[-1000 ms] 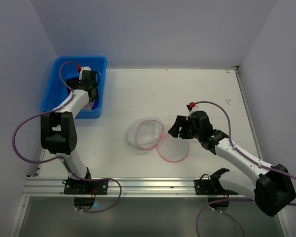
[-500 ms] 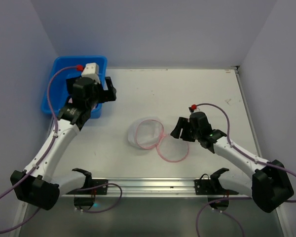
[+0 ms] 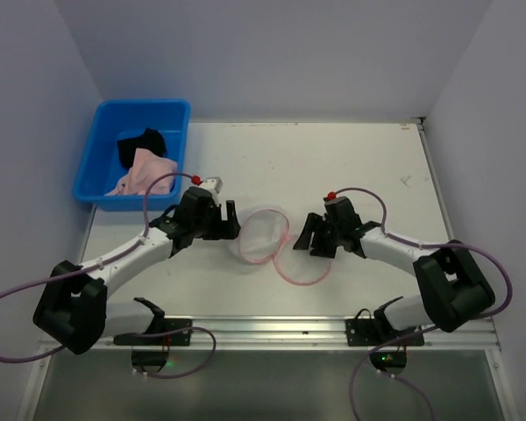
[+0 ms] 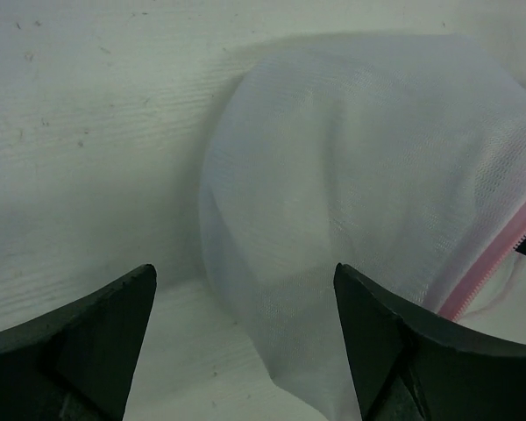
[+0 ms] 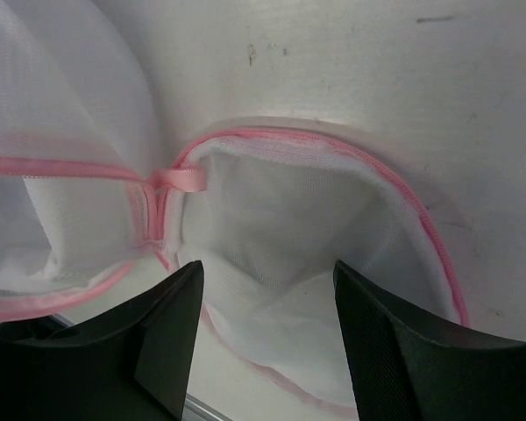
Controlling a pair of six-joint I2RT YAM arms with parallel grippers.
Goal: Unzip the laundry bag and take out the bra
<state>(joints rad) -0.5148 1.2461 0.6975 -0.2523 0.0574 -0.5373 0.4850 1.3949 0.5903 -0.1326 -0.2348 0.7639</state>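
Observation:
The white mesh laundry bag (image 3: 261,233) with pink zipper trim lies unzipped at the table's middle, its round lid (image 3: 303,264) flopped open to the right. My left gripper (image 3: 231,220) is open and empty just left of the bag. In the left wrist view the mesh wall (image 4: 359,175) fills the space ahead of and between the fingers (image 4: 88,338). My right gripper (image 3: 310,236) is open and empty over the lid's upper edge. In the right wrist view the lid (image 5: 289,219) lies between the fingers (image 5: 412,342). A pink garment (image 3: 143,174) lies in the blue bin (image 3: 172,111).
The blue bin stands at the back left and also holds a black garment (image 3: 141,142). White walls enclose the table on three sides. A metal rail (image 3: 263,329) with the arm bases runs along the near edge.
My left arm has swung out of the blue bin and come down to the bag's left side, leaving the pink and black garments showing in the bin. My right gripper has shifted slightly left and lower.

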